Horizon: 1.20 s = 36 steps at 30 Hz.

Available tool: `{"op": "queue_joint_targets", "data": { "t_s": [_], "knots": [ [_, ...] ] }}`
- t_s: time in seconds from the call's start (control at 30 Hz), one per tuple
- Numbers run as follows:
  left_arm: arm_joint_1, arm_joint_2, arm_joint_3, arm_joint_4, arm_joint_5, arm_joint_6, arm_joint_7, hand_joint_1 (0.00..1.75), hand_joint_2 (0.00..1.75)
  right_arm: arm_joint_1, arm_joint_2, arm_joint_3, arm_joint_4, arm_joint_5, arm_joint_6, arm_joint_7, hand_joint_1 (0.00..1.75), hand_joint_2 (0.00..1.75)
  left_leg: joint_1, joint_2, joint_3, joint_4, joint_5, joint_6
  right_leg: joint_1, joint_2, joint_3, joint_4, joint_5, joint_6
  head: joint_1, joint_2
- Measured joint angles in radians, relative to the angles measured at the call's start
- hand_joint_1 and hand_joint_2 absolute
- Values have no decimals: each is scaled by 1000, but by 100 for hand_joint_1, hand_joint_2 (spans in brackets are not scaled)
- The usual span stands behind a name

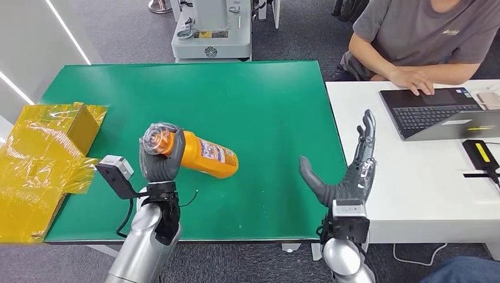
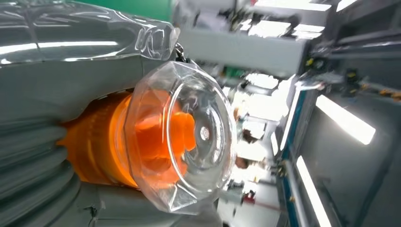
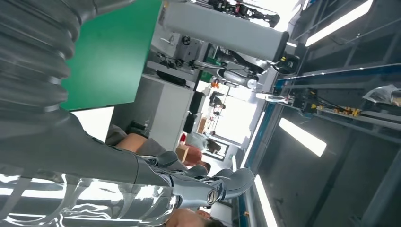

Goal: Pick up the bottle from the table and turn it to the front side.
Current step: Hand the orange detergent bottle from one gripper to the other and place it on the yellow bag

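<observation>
Sitting at the far left edge of the green desk [image 1: 236, 94]: a crinkly yellow plastic-wrapped box [image 1: 41, 159]. Next, gripping the clear-capped end of the orange plastic bottle [image 1: 206, 156]: the left hand [image 1: 160, 159], fingers wrapping tight around the bottle's neck. Lying on its side, the bottle, clear cap [image 2: 189, 137] pointing toward the robot, label end pointing off to the right, touching the green top or held above it, cannot tell which. Up close in the left wrist view, showing an orange spout under the clear cap. Further right, standing up near the desk's right edge: the right hand [image 1: 345, 171], fingers spreading apart, holding nothing. Beyond it, a white desk [image 1: 413, 188] carrying a dark laptop [image 1: 439, 112], with a person in a grey shirt [image 1: 424, 35] resting a hand on the keys.
</observation>
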Motion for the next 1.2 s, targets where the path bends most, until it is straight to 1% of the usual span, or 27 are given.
{"op": "queue_joint_targets", "data": {
  "t_s": [0.17, 0.33, 0.4, 0.5, 0.57, 0.73, 0.87, 0.97, 1.2],
  "knots": [
    [4, 50, 61, -111, -136, 84, 20, 175, 175, 92, 32, -27, -63, -16, 0, -17, 0, 175, 0, 0, 0, 0, 0, 0, 0, 0, 0, 0, 0, 0, 0, 0],
    [6, 109, 121, -217, -305, 142, 60, 175, 175, 143, 54, -55, -89, -27, 0, -20, 0, 175, 0, 0, 0, 0, 0, 0, 0, 0, 0, 0, 0, 0, 0, 0],
    [5, 137, 135, -238, -358, 135, 84, 175, 175, 157, 60, -66, -97, -30, 0, -20, 0, 175, 0, 0, 0, 0, 0, 0, 0, 0, 0, 0, 0, 0, 0, 0],
    [-2, 185, 145, -247, -405, 89, 131, 175, 175, 176, 62, -79, -102, -41, 0, -18, 0, 175, 0, 0, 1, 0, 0, 0, 0, 0, 0, 0, 0, 0, 0, 0],
    [-16, 221, 146, -241, -472, 69, 162, 175, 175, 189, 62, -87, -103, -49, 0, -13, 0, 175, 0, 1, 1, 0, 1, 0, 0, 1, 0, 0, 0, 0, 0, 0],
    [-88, 314, 142, -180, -639, 35, 218, 175, 175, 218, 62, -104, -103, -58, 0, -1, 0, 175, 0, 1, 2, 0, 1, -1, 0, 1, 0, 0, 0, 0, 0, 0],
    [-177, 370, 108, -73, -863, 58, 279, 175, 175, 242, 69, -117, -115, -41, 0, 24, 0, 175, 0, 1, 2, 0, 1, -1, 0, 1, 0, 1, 0, -1, 0, 0],
    [-242, 396, 74, 17, -974, 74, 308, 175, 175, 260, 76, -124, -127, -23, 0, 38, 0, 175, 0, 2, 2, 0, 1, -1, 0, 2, 0, 1, 1, -1, 0, 0],
    [-353, 426, -24, 234, -1277, 132, 397, 175, 175, 288, 82, -142, -145, -4, 0, 51, 0, 175, 0, 2, 2, 0, 1, -1, 0, 2, 0, 1, 1, -1, 0, 0]
  ]
}}
